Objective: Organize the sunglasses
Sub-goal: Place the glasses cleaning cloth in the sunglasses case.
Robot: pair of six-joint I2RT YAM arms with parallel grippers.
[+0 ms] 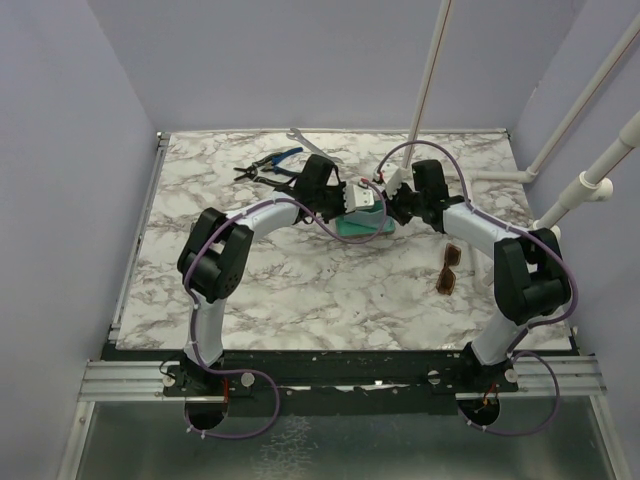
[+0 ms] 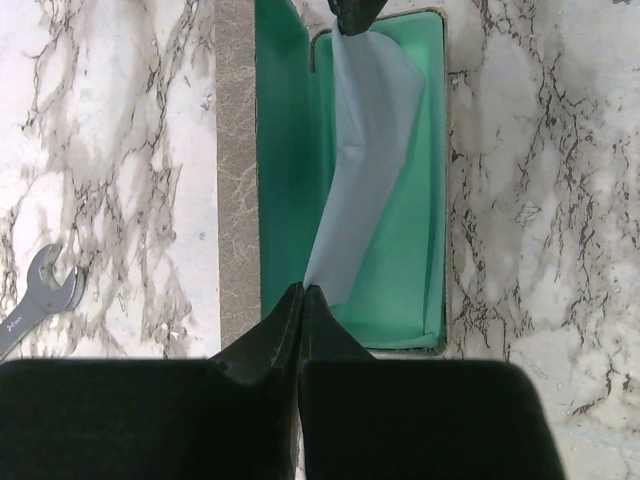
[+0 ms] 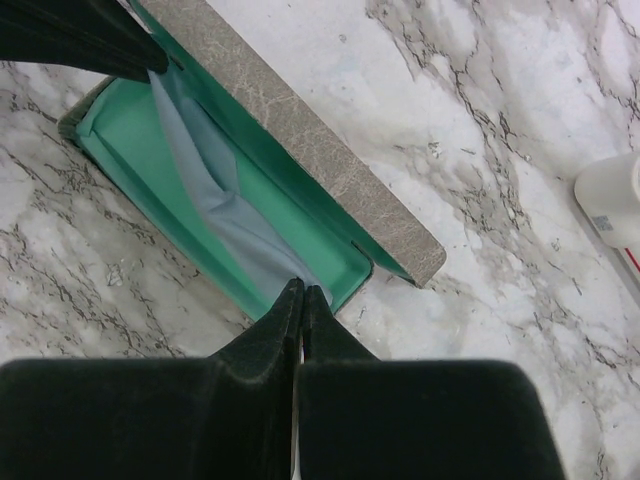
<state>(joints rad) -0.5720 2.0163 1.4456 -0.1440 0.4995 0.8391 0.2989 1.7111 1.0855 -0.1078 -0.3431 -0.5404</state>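
The sunglasses (image 1: 449,269), amber lenses in a thin dark frame, lie on the marble table at the right, apart from both grippers. The grey case (image 1: 365,228) lies open at the table's middle, its green lining (image 2: 400,230) up, lid (image 3: 300,130) raised. A light blue cloth (image 2: 365,150) is stretched over the open case. My left gripper (image 2: 302,290) is shut on one end of the cloth. My right gripper (image 3: 302,288) is shut on the other end (image 3: 215,205). Both grippers hang over the case (image 1: 372,205).
Blue-handled pliers (image 1: 268,165) and a wrench (image 1: 300,137) lie at the back left; the wrench also shows in the left wrist view (image 2: 40,295). A white bottle (image 3: 612,205) lies right of the case. White pipes (image 1: 560,140) stand at the back right.
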